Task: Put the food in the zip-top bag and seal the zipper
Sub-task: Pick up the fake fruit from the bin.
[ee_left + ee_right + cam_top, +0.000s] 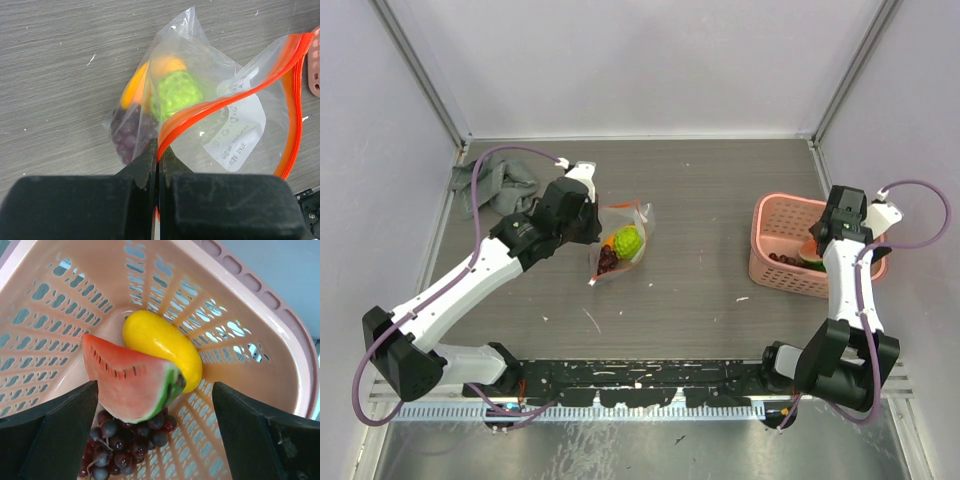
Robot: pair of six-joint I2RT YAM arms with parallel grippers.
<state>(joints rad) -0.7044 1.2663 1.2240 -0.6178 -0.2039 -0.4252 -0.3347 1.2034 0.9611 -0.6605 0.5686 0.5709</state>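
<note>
Plastic zip-top bag (pixel 235 130), limp, likely slippery, pinched at zipper (pixel 200 112) by closed left gripper (pixel 158 146). Right gripper (pixel 157 435) wide open over watermelon slice (pixel 130 380): probably light, rigid; best grasped across flat faces.

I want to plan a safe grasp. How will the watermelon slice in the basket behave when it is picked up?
Probably stiff: the watermelon slice keeps crisp edges. Its glossy, wedge-shaped sides may slip when squeezed. It apparently rests on grapes and a yellow fruit, so it could tip.
</note>
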